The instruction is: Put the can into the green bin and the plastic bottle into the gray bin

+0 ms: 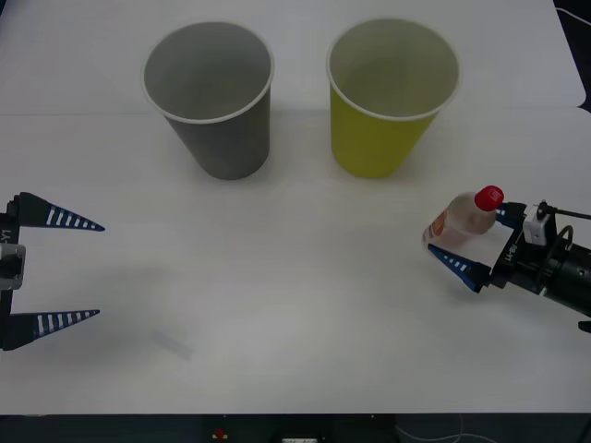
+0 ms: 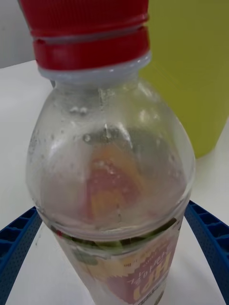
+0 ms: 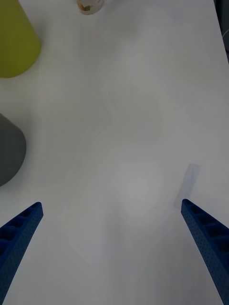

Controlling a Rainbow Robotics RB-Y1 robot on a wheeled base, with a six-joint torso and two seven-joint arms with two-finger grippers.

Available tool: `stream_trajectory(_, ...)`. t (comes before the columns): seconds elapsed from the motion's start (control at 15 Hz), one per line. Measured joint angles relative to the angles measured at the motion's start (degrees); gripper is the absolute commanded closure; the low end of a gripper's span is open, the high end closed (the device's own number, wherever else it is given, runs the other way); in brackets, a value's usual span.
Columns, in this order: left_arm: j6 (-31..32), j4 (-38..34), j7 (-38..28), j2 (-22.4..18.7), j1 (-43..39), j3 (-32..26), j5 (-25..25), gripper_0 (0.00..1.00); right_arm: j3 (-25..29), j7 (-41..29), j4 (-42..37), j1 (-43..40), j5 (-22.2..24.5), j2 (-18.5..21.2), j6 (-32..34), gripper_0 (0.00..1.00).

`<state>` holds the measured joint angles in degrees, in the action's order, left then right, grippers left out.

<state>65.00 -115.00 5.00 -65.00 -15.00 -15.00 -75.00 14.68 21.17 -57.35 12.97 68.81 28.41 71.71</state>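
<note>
The plastic bottle point(image 1: 464, 219) sits at the right side of the white table point(image 1: 295, 305), tilted, with its red cap point(image 1: 488, 197) pointing up and to the right, toward the arm. The right claw point(image 1: 466, 242) reaches in from the right edge and has the bottle between its blue ribbed fingers point(image 1: 459, 265); one finger shows just below the bottle in the front view, the other is hidden behind it. In the right wrist view the bottle point(image 2: 112, 190) fills the space between the two fingers point(image 2: 210, 243), which stand open on either side of it, so the claw is not closed around the bottle. The bottle's base rests on the table. The green bin point(image 1: 388, 97) stands upright at the back of the table, right of centre, near the bottle but apart from it; its yellow-green wall point(image 2: 191, 71) rises just behind the bottle in the right wrist view. The gray bin point(image 1: 214, 97) stands upright beside it to the left, with a gap between the two. The left claw point(image 1: 81, 269) waits at the left edge of the table, its fingers spread wide apart over bare tabletop with nothing between them, well away from both bins.
</note>
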Motion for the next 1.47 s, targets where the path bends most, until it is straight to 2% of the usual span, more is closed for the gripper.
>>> stream_trajectory(0.33, 0.0, 0.0, 0.0, 0.0, 0.0, 0.0, 0.0, 0.0, -0.42, 0.01, -0.02, 0.33, 0.01, -0.38, -0.32, 0.0)
stream_trajectory(0.4, 0.0, 0.0, 0.0, 0.0, 0.0, 0.0, 0.0, 0.0, -0.52, 0.04, -0.01, 0.44, 0.01, -0.38, -0.33, 0.67)
stream_trajectory(0.47, 0.0, 0.0, 0.0, 0.0, 0.0, 0.0, 0.0, 0.0, -0.7, 0.06, 0.02, 0.58, 0.01, -0.38, -0.33, 1.0)
stream_trajectory(1.07, 0.0, 0.0, 0.0, 0.0, 0.0, 0.0, 0.0, 0.0, -1.32, -0.21, -0.03, 0.95, 0.01, -0.13, 1.44, 1.0)
stream_trajectory(1.47, 0.0, 0.0, 0.0, 0.0, 0.0, 0.0, 0.0, 0.0, -3.66, -2.96, -2.98, 0.69, -0.19, 4.1, 5.21, 1.0)
